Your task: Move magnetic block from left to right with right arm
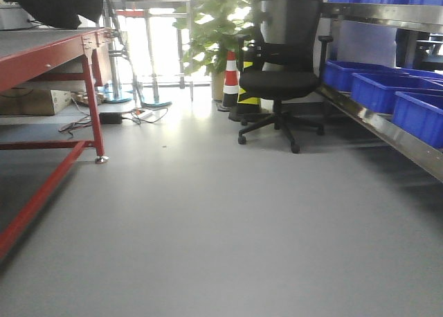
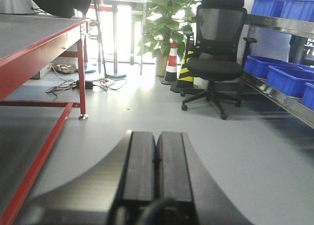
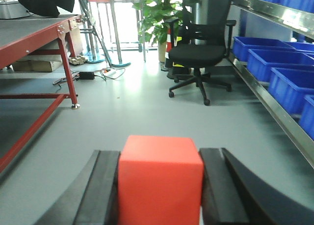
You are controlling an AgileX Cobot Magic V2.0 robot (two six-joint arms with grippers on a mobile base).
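Grey floor beyond sharp-edged matte red cube in right end effector

Right wrist view: the lower edge cuts off the magnetic block. The block covers the inner faces of the right end effector's fingers, whose bases also run out of frame. Left wrist view: the left end effector is blurred near the lens and cropped below. Front view: the red-framed tabletop is cropped at left, the blue bins at right and the office chair at top. The chair partly hides a striped cone. The floor cables are visible near the table leg.
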